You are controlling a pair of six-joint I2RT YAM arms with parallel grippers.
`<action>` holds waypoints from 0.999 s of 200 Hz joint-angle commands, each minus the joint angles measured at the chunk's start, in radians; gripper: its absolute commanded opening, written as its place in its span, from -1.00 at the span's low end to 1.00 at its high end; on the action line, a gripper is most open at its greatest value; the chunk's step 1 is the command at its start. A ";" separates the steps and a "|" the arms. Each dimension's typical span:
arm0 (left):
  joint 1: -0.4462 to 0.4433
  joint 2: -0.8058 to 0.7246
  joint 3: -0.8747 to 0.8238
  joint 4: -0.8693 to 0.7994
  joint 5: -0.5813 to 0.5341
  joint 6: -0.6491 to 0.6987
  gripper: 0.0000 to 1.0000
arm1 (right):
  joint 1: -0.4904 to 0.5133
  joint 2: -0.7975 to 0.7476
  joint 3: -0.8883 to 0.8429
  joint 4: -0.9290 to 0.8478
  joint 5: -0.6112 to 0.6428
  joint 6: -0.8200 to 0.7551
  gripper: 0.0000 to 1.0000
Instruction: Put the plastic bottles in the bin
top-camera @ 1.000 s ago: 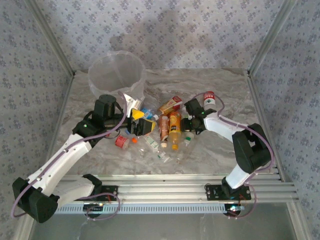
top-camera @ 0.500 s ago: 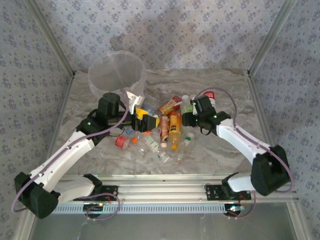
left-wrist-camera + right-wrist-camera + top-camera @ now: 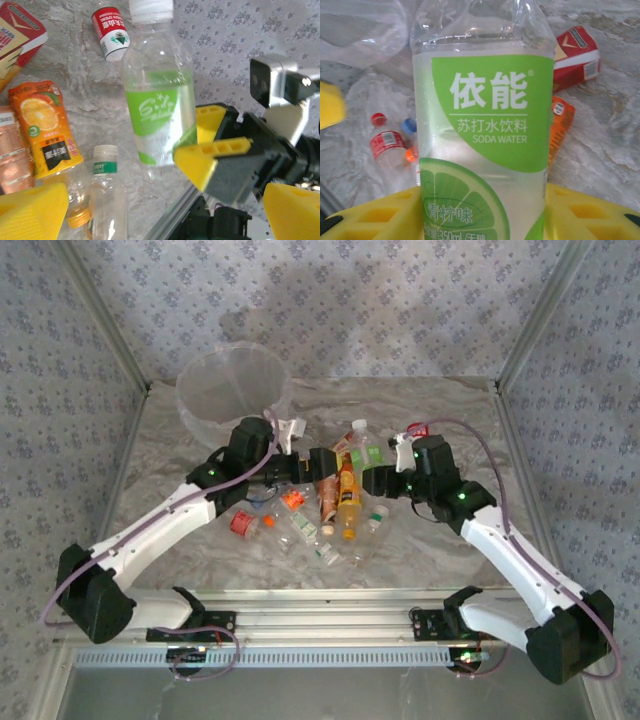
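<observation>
Above counter (image 3: 470,405) centre: right claw (image 3: 377,476) pinching clear green-labelled plastic bottle (image 3: 485,125) upright; round translucent bin (image 3: 205,375) far-left, nearer spread left claw (image 3: 325,462).

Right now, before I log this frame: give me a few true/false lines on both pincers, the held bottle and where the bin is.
1. The right pincer grips a clear green-labelled bottle. True.
2. The left pincer is shut on an orange bottle. False: it is open and holds nothing.
3. The green-labelled bottle has a white cap. True.
4. The bin stands on the robot's right side. False: it stands at the far left.
5. The green-labelled bottle is inside the bin. False: it is held up to the right of the bin, apart from it.
</observation>
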 commanded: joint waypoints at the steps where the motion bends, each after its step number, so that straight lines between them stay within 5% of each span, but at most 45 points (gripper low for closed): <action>1: -0.013 0.034 0.059 0.049 0.001 -0.070 0.99 | 0.003 -0.037 -0.005 0.003 -0.075 0.013 0.12; 97: -0.066 0.172 0.122 0.097 0.029 -0.078 0.96 | 0.026 -0.054 -0.014 0.035 -0.124 0.041 0.11; 200: -0.088 0.196 0.122 0.159 0.038 -0.101 0.29 | 0.047 -0.030 -0.016 0.043 -0.111 0.040 0.10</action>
